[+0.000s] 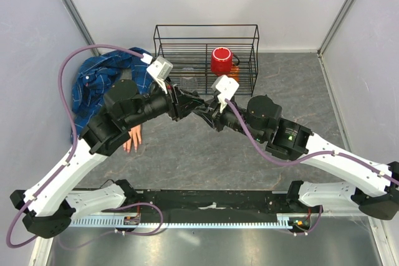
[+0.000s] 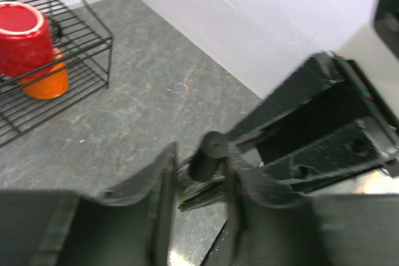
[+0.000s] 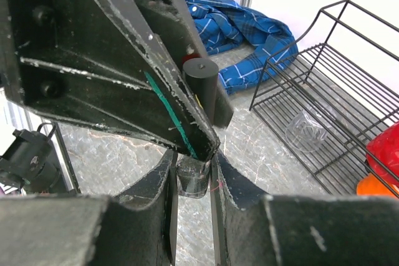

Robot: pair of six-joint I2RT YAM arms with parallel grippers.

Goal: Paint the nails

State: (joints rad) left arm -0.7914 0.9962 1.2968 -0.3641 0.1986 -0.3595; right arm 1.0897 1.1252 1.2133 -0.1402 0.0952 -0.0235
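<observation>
My right gripper (image 1: 209, 115) (image 3: 193, 172) is shut on a tiny dark glass bottle (image 3: 193, 179) and holds it above the table's middle. My left gripper (image 1: 190, 103) (image 2: 199, 163) meets it from the left. Its fingers close on the bottle's tall black cap (image 2: 209, 152), which also shows in the right wrist view (image 3: 199, 82). The view is blurred. The peach fake hand (image 1: 133, 139) lies on the table at the left, mostly hidden under my left arm, with only its fingers showing. Its blue plaid sleeve (image 1: 100, 79) (image 3: 249, 35) is bunched behind it. The nails are too small to make out.
A black wire rack (image 1: 206, 57) (image 3: 336, 91) stands at the back. It holds a red cup (image 1: 221, 61) (image 2: 22, 38) over an orange thing (image 2: 47, 82) and a clear cup (image 3: 307, 130). White walls close in on the left, right and back.
</observation>
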